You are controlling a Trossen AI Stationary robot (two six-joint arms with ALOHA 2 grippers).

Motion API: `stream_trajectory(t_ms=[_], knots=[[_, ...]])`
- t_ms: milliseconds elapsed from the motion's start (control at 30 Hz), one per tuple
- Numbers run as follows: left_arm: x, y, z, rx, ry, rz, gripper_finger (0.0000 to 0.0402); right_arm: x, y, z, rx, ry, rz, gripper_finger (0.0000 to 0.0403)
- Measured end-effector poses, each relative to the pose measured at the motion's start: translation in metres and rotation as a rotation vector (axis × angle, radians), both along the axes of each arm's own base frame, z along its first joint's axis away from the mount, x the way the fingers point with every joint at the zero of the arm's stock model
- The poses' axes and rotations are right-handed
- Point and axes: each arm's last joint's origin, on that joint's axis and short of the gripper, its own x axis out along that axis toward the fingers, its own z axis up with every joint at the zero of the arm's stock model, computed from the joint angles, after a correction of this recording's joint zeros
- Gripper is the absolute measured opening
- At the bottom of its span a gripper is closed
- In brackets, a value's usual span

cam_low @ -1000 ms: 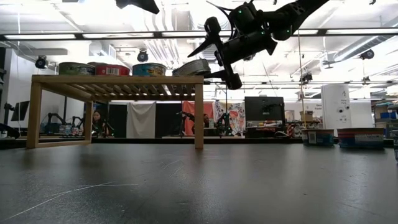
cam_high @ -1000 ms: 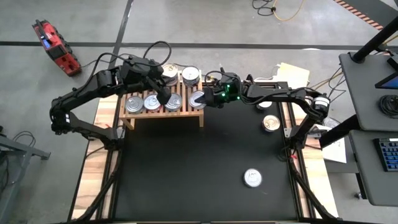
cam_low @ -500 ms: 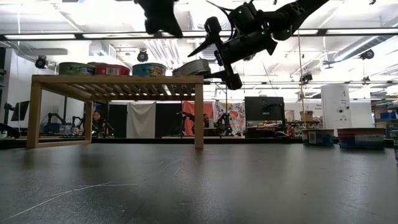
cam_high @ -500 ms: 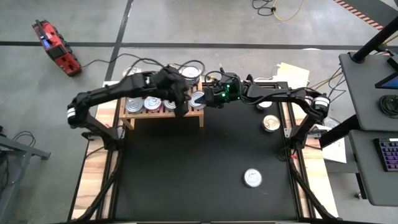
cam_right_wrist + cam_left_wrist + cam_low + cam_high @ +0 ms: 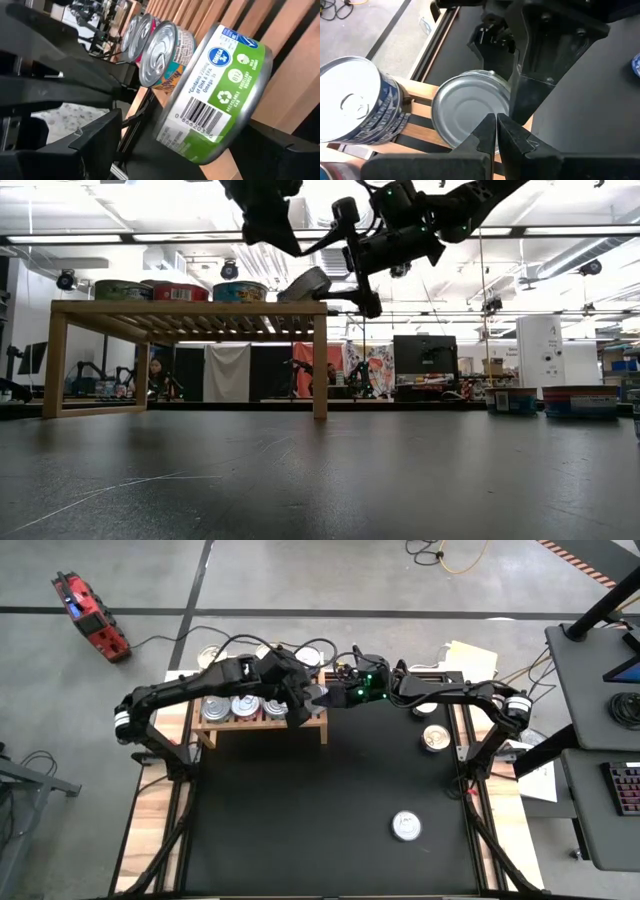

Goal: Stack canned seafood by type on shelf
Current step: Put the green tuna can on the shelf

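Placement step, upper centre of the high view. Right pincer point(image 5: 362, 268) spread wide around a green-labelled can point(image 5: 305, 284), tilted on the right end of the shelf point(image 5: 190, 308) (contact with the fingers not discernible). Left pincer point(image 5: 495, 131) clenched, empty, poised just above the same can. Next, probably: settling the can flat, withdrawing clear of neighbouring cans point(image 5: 182, 290).

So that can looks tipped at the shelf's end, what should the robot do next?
Probably nudge it flat with the shut left gripper. The tilted can leans at the shelf end between the right gripper fingers, which stand open, so it seems released but not settled.
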Motion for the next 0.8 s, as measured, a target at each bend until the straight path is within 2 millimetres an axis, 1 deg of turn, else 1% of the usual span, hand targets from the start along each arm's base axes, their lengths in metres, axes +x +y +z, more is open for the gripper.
stream_trajectory(t_ms=[100,200,400,533,800], knots=[[-0.002,0.0,0.003,0.003,-0.007,0.001,0.0,-0.001,0.001,-0.003,0.016,0.032,0.006,0.033],[-0.002,0.0,0.0,0.001,0.004,-0.001,0.0,-0.002,0.001,-0.008,0.033,0.076,0.006,0.0333],[0.0,0.0,-0.019,-0.03,0.041,-0.001,0.0,-0.003,0.002,-0.008,0.027,0.083,0.019,0.0332],[0.004,0.001,-0.028,-0.022,0.012,0.0,0.0,-0.003,0.002,-0.008,0.023,0.08,0.039,0.033],[0.004,0.004,-0.05,-0.017,0.041,0.03,0.0,-0.003,0.003,-0.007,-0.069,0.069,0.085,0.0342]])
